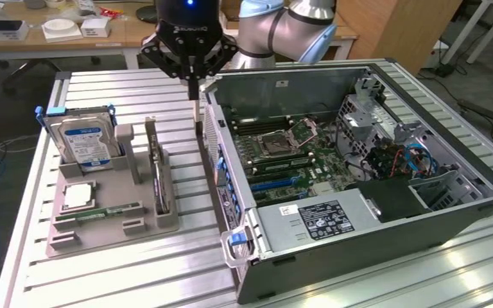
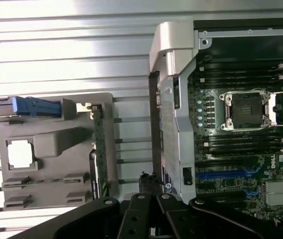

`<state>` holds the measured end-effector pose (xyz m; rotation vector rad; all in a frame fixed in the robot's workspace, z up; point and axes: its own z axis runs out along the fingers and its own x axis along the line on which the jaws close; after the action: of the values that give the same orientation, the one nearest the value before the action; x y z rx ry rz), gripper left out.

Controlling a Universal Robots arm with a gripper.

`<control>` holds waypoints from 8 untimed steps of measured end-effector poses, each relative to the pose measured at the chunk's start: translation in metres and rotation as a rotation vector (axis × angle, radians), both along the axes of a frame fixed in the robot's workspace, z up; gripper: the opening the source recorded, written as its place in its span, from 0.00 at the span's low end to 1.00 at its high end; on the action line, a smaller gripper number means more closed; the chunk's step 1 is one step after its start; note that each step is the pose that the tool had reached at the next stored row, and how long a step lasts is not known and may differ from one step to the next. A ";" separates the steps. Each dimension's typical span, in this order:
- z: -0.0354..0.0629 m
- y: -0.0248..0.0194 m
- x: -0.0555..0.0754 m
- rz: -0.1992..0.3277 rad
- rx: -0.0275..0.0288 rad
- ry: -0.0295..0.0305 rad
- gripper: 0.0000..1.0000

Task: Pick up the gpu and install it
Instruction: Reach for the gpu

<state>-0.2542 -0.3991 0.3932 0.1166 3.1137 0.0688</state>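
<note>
The gpu (image 1: 156,170) stands on its long edge in a slot of the grey holder tray (image 1: 110,221), to the exterior view's left of the open computer case (image 1: 384,250). In the wrist view the gpu (image 2: 100,149) shows edge-on as a thin strip. My gripper (image 1: 194,96) hangs over the gap between the tray and the case, beside the gpu and well above it. Its fingers point down, shut, with nothing between them. In the wrist view my gripper (image 2: 151,199) appears with its black linkage over the case's side wall.
A silver hard drive (image 1: 84,138) with a blue-white label stands upright in the tray. A cpu chip (image 1: 77,196) lies flat and a green memory stick (image 1: 101,210) stands on its long edge in front of it. The case holds the motherboard (image 1: 289,154), blue slots (image 1: 272,183) and a power supply (image 1: 315,221).
</note>
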 end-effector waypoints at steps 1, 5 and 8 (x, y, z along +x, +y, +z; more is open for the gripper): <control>0.0000 -0.0001 -0.003 0.000 0.0000 -0.0001 0.10; -0.0002 -0.0001 -0.015 0.000 0.0001 -0.0004 0.10; -0.0004 -0.0001 -0.022 0.000 0.0001 -0.0004 0.10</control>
<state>-0.2763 -0.3991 0.3929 0.1167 3.1133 0.0689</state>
